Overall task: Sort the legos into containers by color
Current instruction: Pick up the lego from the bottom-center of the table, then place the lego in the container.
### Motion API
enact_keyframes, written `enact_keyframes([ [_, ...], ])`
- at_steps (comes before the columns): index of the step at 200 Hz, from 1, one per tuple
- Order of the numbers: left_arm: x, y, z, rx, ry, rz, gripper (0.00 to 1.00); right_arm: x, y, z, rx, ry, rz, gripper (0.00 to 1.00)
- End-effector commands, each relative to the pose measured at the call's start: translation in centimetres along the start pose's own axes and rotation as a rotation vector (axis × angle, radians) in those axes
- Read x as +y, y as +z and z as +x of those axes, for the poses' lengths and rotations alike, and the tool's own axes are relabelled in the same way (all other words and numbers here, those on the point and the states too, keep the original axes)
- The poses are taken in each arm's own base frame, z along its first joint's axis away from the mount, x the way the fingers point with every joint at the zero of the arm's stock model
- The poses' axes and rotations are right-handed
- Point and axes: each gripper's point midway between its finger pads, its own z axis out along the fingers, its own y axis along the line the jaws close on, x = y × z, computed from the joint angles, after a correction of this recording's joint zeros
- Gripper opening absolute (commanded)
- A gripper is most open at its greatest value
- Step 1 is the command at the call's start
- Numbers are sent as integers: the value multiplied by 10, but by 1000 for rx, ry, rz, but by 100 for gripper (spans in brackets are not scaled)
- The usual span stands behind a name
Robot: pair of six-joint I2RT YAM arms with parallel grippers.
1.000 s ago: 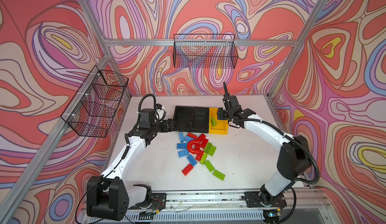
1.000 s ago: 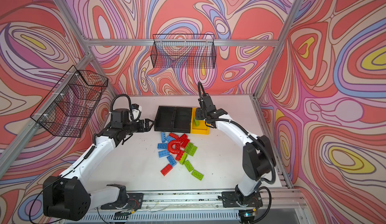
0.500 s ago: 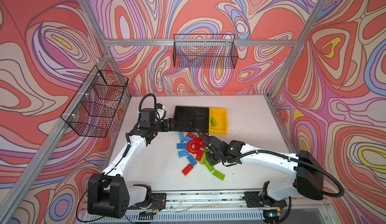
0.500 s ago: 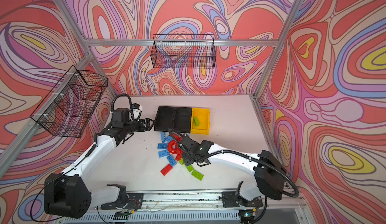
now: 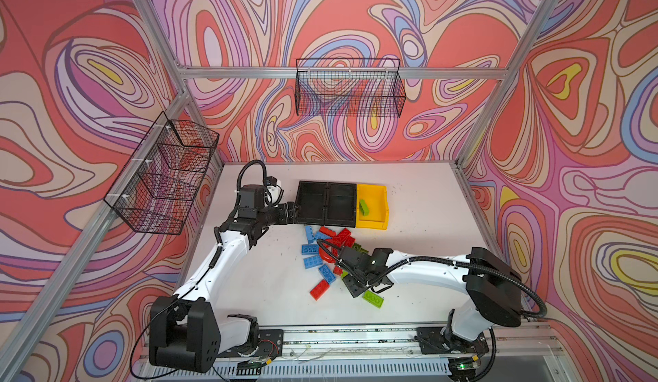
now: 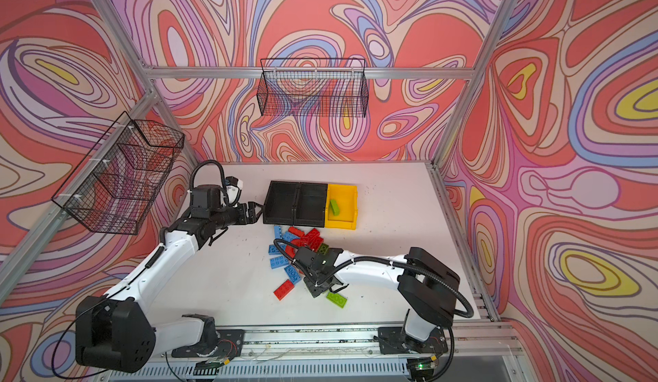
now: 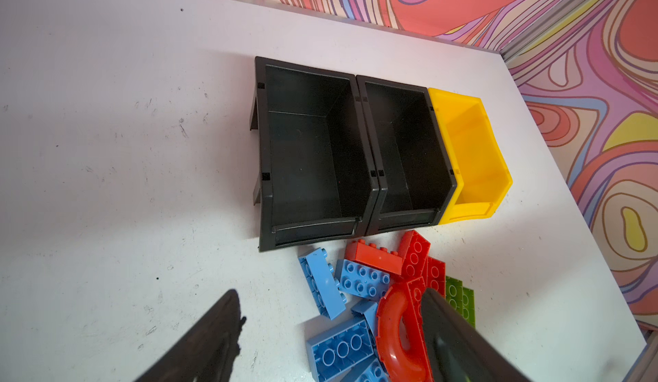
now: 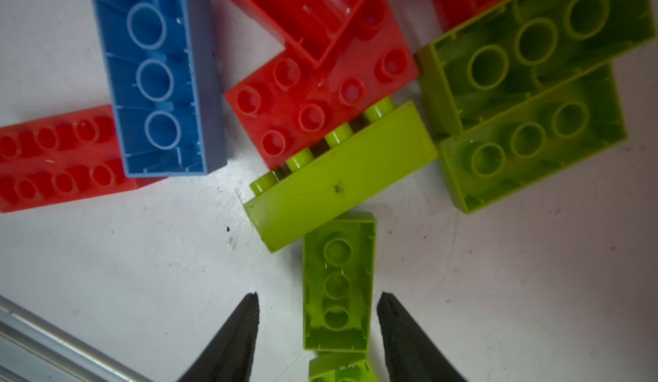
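Swirl-printed walls close in the white bench (image 5: 427, 255), and the change is on my right side. A second ago the right hand (image 8: 318, 296) was up over the yellow bin (image 5: 381, 191) toward the far edge. Now it has swung back to the heap nearer the front edge, and a green brick (image 5: 364, 206) lies inside that bin. I judge one green sorted, yellow taking the greens, and the next pick begun.

The right hand sits low, fingers partly spread either side of a second green brick (image 8: 338, 280) that lies underside up; I see no pinch on it yet. The left hand (image 5: 290, 213) has not budged. It is spread wide, holds nothing, and sits just beside the outer end of the black bins (image 5: 328, 202).

Counts:
- Bins: three in a row, two black with nothing inside and one yellow.
- Wire baskets (image 5: 350, 88): two, on the walls.
- Blue bricks (image 7: 322, 284): five that I can make out on the bench.
- Red bricks (image 7: 374, 257): about six, counting the single red arch (image 7: 391, 326).
- Loose green bricks (image 8: 534, 41): at least five.

My right arm hides part of the heap, so the true totals may be higher.
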Motion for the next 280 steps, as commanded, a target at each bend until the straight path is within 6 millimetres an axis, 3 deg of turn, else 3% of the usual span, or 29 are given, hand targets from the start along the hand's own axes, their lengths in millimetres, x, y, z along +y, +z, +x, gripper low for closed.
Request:
enact_keyframes([
  [1, -3, -6, -13, -37, 10, 1, 82, -5, 5, 1, 2, -15, 37, 59],
  [63, -2, -6, -12, -35, 11, -2, 82, -14, 17, -1, 2, -33, 104, 59],
  [109, -1, -5, -11, -32, 12, -9, 82, -6, 21, 1, -7, -18, 48, 41],
  [137, 0, -5, -11, -32, 12, -10, 82, -6, 15, 0, -14, -8, 44, 29],
  [167, 0, -5, -11, -34, 14, -11, 82, -14, 1, -4, -43, 5, 76, 28],
  [191, 0, -4, -11, -28, 9, -7, 82, -20, -19, -21, -94, 37, 89, 28],
  [211, 0, -4, -11, -30, 12, -8, 82, -44, -37, -36, -146, 111, 103, 28],
  [249, -2, -4, -12, -29, 15, -3, 81, -122, -75, -87, -299, 292, 152, 28],
  [280, -2, -6, -13, -36, 21, -2, 81, -170, -80, -138, -384, 389, 162, 28],
])
